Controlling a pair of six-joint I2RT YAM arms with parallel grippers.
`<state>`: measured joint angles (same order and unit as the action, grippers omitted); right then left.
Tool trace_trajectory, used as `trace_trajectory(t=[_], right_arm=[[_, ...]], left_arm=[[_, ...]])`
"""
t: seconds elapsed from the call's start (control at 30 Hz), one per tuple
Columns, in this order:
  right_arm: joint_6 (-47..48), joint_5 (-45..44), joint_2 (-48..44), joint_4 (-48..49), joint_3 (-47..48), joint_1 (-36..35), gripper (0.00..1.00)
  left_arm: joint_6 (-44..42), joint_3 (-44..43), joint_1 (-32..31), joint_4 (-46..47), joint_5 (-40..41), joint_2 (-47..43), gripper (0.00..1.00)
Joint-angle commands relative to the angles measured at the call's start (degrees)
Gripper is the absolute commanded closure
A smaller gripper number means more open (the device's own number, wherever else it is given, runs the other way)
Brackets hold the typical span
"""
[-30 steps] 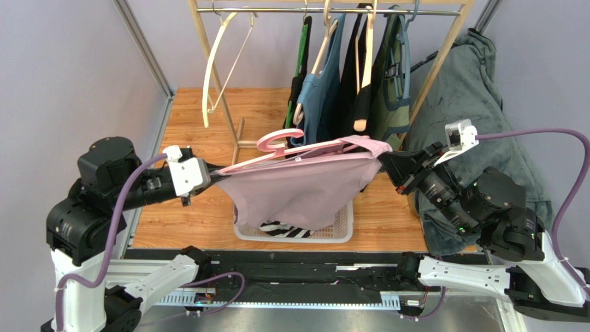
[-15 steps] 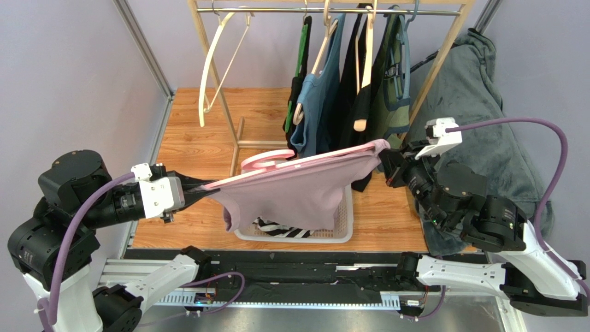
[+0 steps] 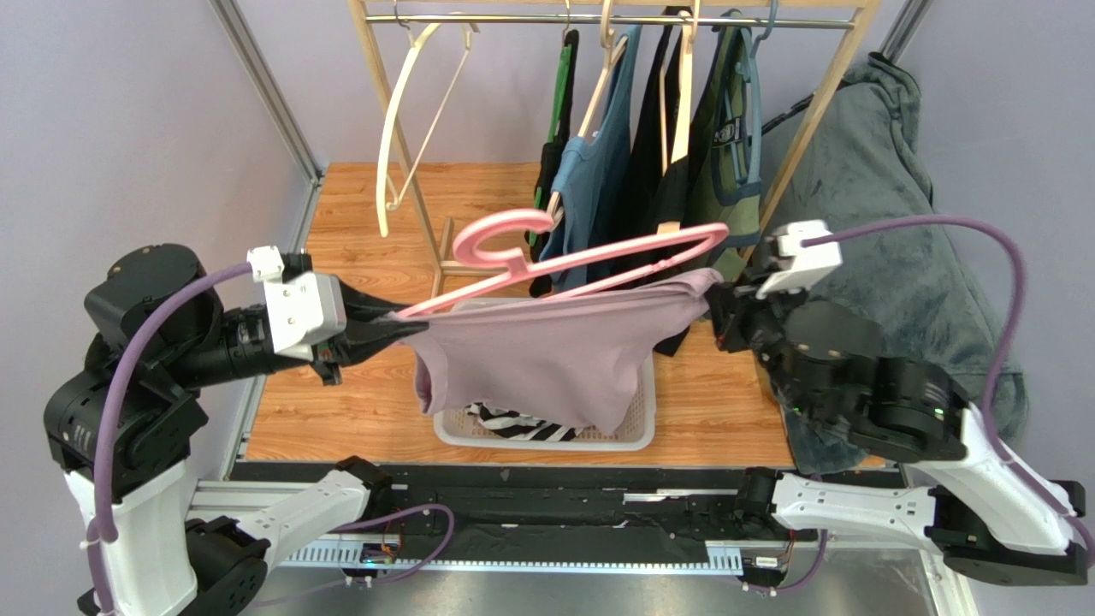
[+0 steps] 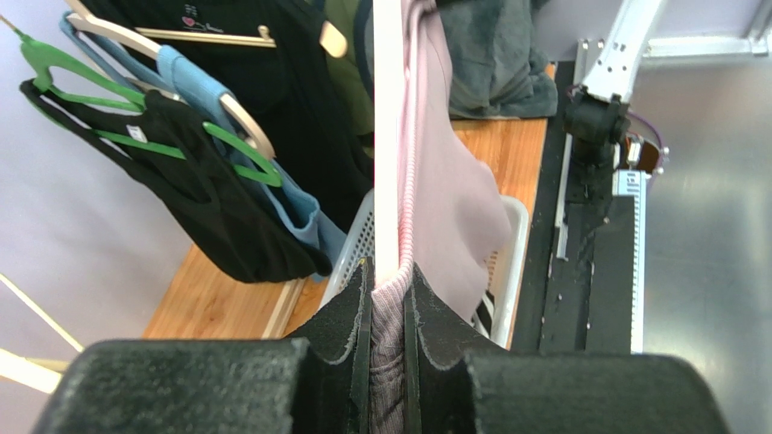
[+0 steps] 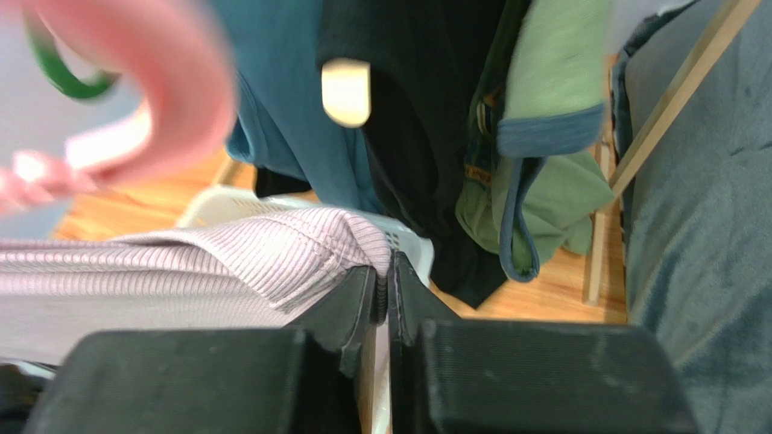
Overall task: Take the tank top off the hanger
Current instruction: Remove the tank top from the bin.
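top external shows the pink ribbed tank top (image 3: 546, 359) slung above the white basket (image 3: 639, 424), its ends pinched by the left gripper (image 3: 401, 325) and right gripper (image 3: 711, 312), pink hanger (image 3: 514, 244) tilted above; it looks light and limp, best gripped at bunched edges.

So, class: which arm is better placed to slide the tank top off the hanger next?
Probably right: the right gripper pinches only the tank top, whose hanger end there is free; the left gripper clamps the other end.

Lighting bright and even; shadows soft. Faint sheen on the steel bench edge (image 3: 553, 584). Right wrist view: pink hanger (image 5: 172, 99) heavily blurred, upper left.
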<state>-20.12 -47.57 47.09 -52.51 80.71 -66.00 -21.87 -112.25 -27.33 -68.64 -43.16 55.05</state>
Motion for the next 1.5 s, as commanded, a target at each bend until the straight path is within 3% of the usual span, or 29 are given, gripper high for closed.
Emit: trace_trajectory(t=[0.0, 0.03, 0.13, 0.17, 0.3, 0.5, 0.73, 0.87, 1.0, 1.17, 1.47], right_arm=[[2.45, -1.39, 1.52, -2.17, -1.34, 1.13, 0.77], [3.41, -0.69, 1.25, -1.72, -1.34, 1.13, 0.59], [6.57, 2.04, -0.15, -0.75, 0.06, 1.22, 0.36], [7.98, 3.96, -0.94, -0.58, 0.59, 1.13, 0.34], [13.52, 7.13, -3.83, -0.93, 6.99, 1.13, 0.33], [22.30, 19.61, -6.75, 4.69, 11.83, 1.13, 0.33], [29.52, 30.16, 2.38, 1.01, 21.85, 1.13, 0.34], [33.82, 40.95, 6.42, -3.20, 26.51, 1.13, 0.36], [34.45, 48.95, 9.77, -8.55, 29.76, 1.13, 0.38], [34.10, 56.18, 10.65, -9.89, 28.28, 1.13, 0.38], [33.39, 56.89, 10.39, -9.63, 22.83, 1.13, 0.43]], left_arm=[[5.26, -3.76, 0.09, 9.05, 2.02, 2.08, 1.00], [4.30, -4.03, 0.09, 9.23, 2.46, 2.52, 1.00], [2.28, -3.24, 0.09, 9.93, 5.27, 4.10, 1.00], [1.83, -2.63, 0.09, 10.37, 6.06, 4.97, 1.00], [0.42, -3.76, 0.09, 11.51, 6.42, 7.70, 1.00], [-3.00, -5.35, 0.09, 8.18, -0.86, 10.34, 1.00], [-10.38, -2.45, -2.72, -2.44, -8.34, 10.69, 1.00], [-14.51, -0.96, -4.57, -9.65, -10.63, 11.31, 1.00], [-16.80, 0.45, -5.10, -11.34, -11.25, 10.96, 1.00], [-16.89, -0.25, -5.10, -10.99, -11.69, 10.96, 1.00], [-16.19, -1.22, -5.19, -10.81, -12.74, 9.73, 1.00]])
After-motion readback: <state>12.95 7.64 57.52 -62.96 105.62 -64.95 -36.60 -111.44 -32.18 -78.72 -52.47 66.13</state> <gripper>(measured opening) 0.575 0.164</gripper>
